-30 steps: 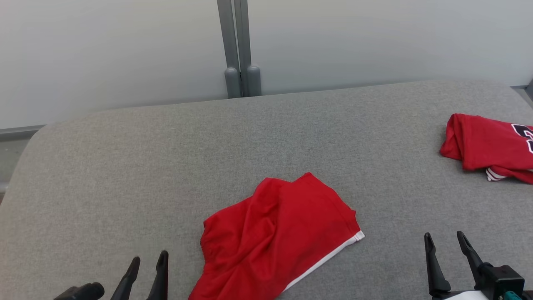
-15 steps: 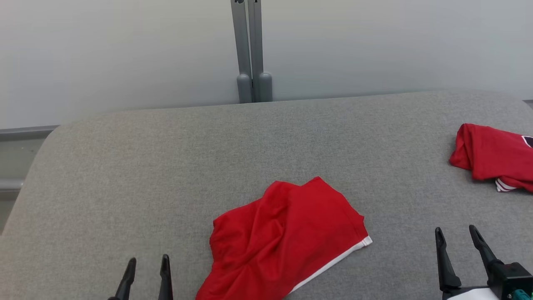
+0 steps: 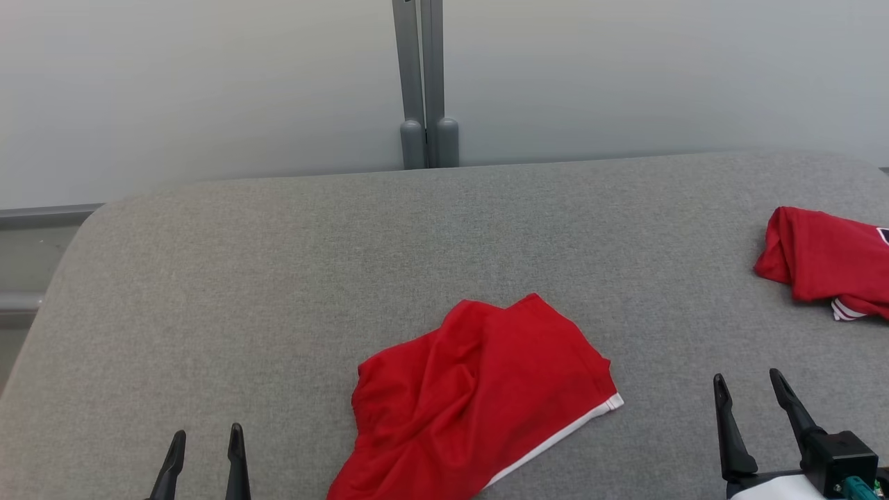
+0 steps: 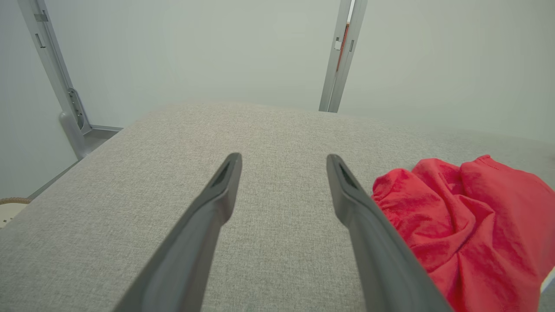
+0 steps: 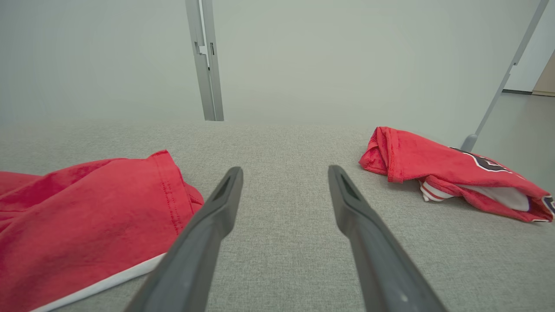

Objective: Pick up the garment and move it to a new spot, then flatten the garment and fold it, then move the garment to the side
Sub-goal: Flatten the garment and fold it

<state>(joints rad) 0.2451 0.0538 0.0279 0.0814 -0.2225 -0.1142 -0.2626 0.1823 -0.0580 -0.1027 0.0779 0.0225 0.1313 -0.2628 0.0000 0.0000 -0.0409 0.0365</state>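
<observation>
head view puts the crumpled red shorts [image 3: 479,396] near the front of the grey padded surface [image 3: 278,278], between the left gripper [image 3: 208,432] and right gripper [image 3: 746,376], both spread wide and empty, white-trimmed hem toward the right one

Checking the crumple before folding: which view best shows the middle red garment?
Head view: the red garment lies almost whole, only its near end cropped. Left wrist view catches its wrinkled side; right wrist view its hemmed corner and white trim.
</observation>
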